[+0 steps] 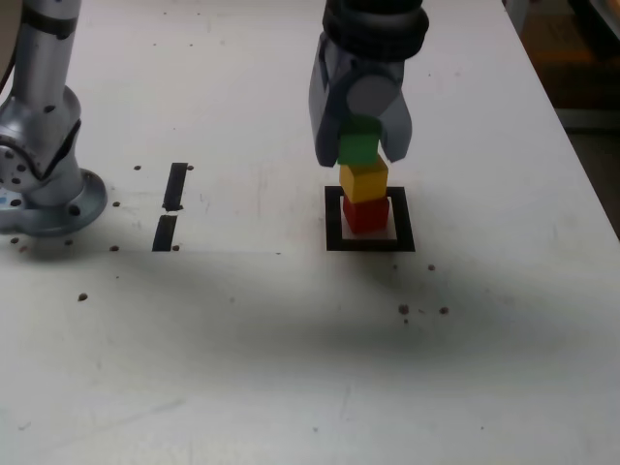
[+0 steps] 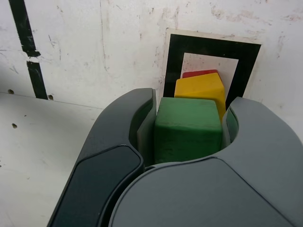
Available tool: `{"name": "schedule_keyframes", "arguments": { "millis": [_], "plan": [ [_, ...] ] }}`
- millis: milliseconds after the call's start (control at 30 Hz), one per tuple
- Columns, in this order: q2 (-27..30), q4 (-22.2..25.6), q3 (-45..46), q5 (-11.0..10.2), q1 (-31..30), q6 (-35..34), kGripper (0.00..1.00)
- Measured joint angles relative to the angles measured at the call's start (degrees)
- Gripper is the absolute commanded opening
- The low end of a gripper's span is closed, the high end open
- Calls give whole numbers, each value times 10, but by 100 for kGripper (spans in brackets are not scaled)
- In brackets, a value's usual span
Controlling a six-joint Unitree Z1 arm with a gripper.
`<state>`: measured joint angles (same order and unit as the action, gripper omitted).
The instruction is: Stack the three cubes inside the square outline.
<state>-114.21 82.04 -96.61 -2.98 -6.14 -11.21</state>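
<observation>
Holding green cube tight in tool, center of frame, right above yellow cube. Yellow sits on red cube inside square outline. Green looks touching yellow, edges nearly lined up. Next likely: let go.

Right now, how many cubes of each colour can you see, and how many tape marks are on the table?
Red cube: 1
Yellow cube: 1
Green cube: 1, gripped in the end effector
Square outline: 1
Short black tape strips: 2
Total: 3 cubes and 3 tape marks, 6 things.
</observation>
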Motion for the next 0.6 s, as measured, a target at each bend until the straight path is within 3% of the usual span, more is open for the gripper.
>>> {"name": "schedule_keyframes", "arguments": {
  "millis": [200,433,600],
  "plan": [
    [-1,-19,11,1,0,1,33],
    [-6,-30,13,-5,0,4,74],
    [-8,-56,17,-5,0,11,93]
  ]
}}
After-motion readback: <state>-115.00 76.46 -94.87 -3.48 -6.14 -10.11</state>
